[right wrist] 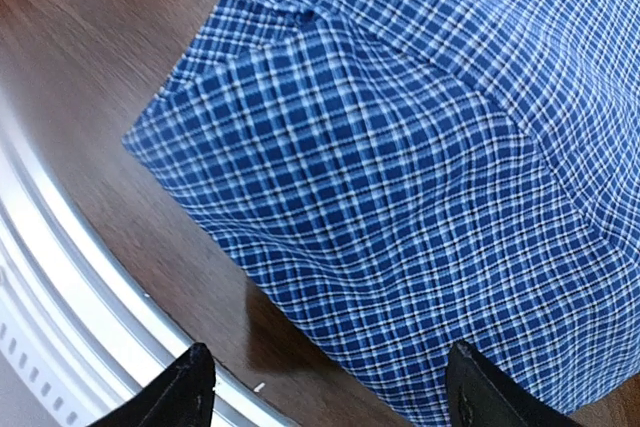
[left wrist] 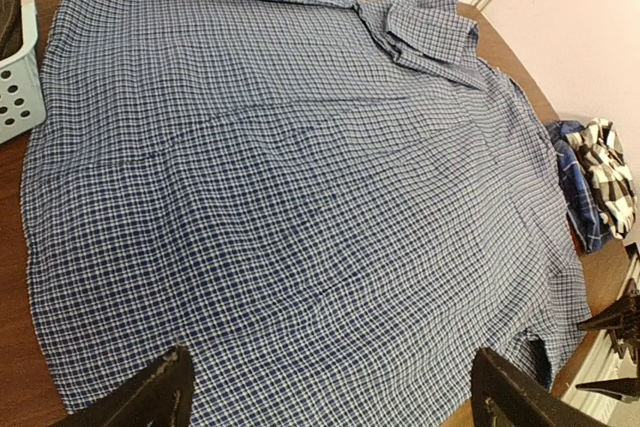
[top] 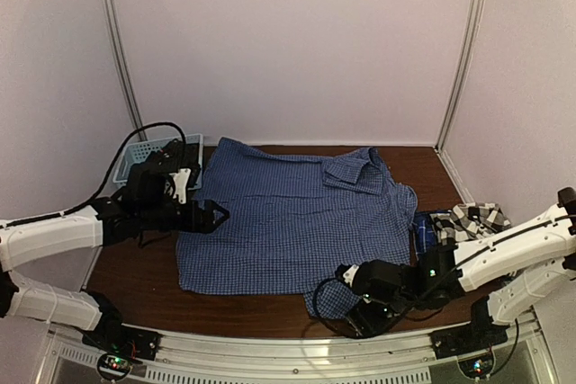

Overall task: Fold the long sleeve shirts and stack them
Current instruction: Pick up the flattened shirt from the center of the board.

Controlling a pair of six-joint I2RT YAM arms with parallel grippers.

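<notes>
Counter [top: 135,281]: dark brown wood.
Blue fine-check shirt [top: 288,218]: spread flat across the counter's middle, collar at far right, one sleeve end jutting out at the near edge.
Basket [top: 135,155]: light blue lattice, far-left corner, just beside that shirt.
Black-and-white plaid shirt [top: 472,219]: crumpled at the right edge.
Darker blue plaid shirt [top: 425,231]: bunched against its left side.
Left gripper [top: 214,215]: at the spread shirt's left edge, jaws released wide, empty.
Right gripper [right wrist: 325,387]: over the near sleeve end, jaws released, empty.
</notes>
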